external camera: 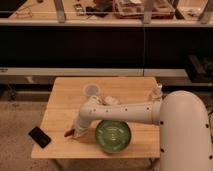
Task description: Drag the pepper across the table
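A small red pepper (68,133) lies on the wooden table (65,95) near its front left part. My gripper (75,131) is at the end of the white arm (120,111), low over the table and right beside the pepper, touching or almost touching it. The arm reaches in from the right across the table.
A green glass bowl (113,135) sits at the front of the table, just right of the gripper. A clear cup (91,90) stands at the back middle. A black phone-like object (39,136) lies at the front left corner. A small pale object (156,91) is at the back right.
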Robot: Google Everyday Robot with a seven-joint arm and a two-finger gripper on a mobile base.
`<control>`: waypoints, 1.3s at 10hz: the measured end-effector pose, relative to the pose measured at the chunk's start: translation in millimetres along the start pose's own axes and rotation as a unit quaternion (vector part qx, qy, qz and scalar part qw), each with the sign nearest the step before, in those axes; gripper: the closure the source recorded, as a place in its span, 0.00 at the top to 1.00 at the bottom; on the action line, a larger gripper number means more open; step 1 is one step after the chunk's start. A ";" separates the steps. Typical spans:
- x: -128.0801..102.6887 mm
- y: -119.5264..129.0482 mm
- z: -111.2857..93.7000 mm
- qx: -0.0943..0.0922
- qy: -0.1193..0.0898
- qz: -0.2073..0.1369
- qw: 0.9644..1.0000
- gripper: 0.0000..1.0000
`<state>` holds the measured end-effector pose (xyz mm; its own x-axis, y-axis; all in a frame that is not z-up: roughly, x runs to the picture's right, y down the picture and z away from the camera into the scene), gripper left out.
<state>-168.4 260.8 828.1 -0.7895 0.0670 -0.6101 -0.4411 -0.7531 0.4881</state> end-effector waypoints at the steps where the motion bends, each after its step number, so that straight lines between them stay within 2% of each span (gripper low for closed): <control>1: 0.0 -4.8 0.7 0.002 0.002 -0.003 1.000 0.00; 8: 9.1 -41.0 10.3 0.018 0.008 -0.024 1.000 0.00; 12: 7.3 -55.1 8.3 0.016 -0.001 -0.035 0.999 0.01; 13: 7.3 -56.5 6.6 0.014 -0.004 -0.040 0.999 0.04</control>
<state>-152.0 308.1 800.2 -0.7553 0.1317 -0.6420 -0.5142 -0.7265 0.4559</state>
